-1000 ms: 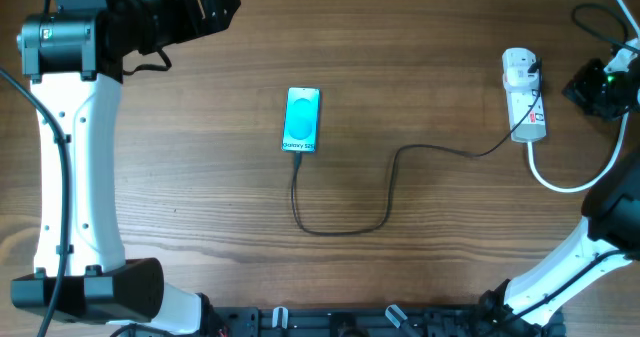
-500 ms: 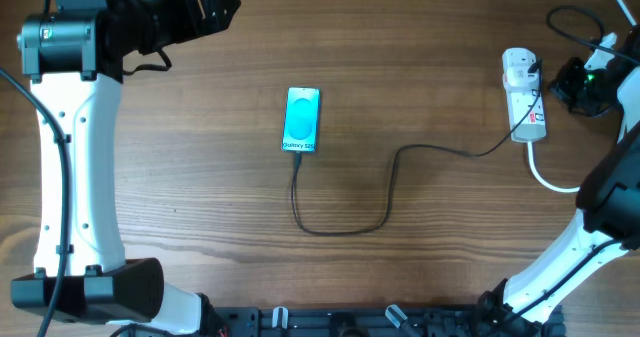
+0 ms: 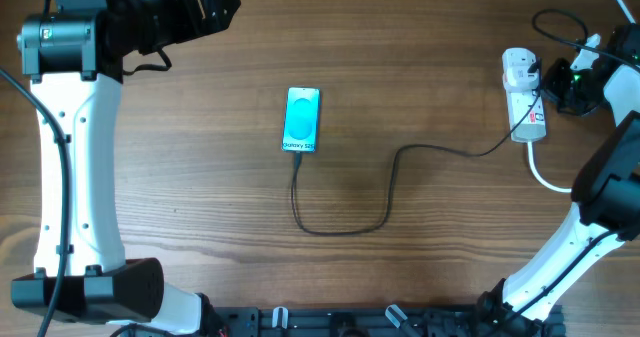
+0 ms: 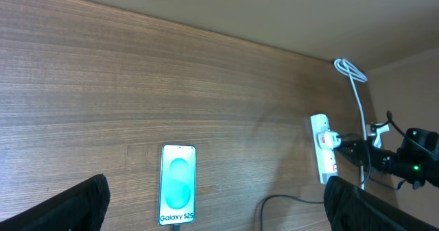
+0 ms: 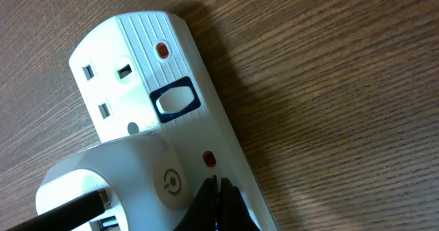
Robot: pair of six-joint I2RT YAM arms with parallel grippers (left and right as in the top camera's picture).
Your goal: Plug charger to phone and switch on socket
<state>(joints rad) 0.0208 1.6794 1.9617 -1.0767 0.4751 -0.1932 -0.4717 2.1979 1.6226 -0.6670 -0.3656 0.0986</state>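
White socket lies near the table's right edge. My right pincer, tips pinched together, points at its casing beside a red dot, arm bent in from the right. The charger meets the phone mid-table, bare wood all round. My left pincer hangs wide at the far-left corner.

Bench is matte grainy wood, socket smooth, slightly glossy white plastic, phone screen shiny.
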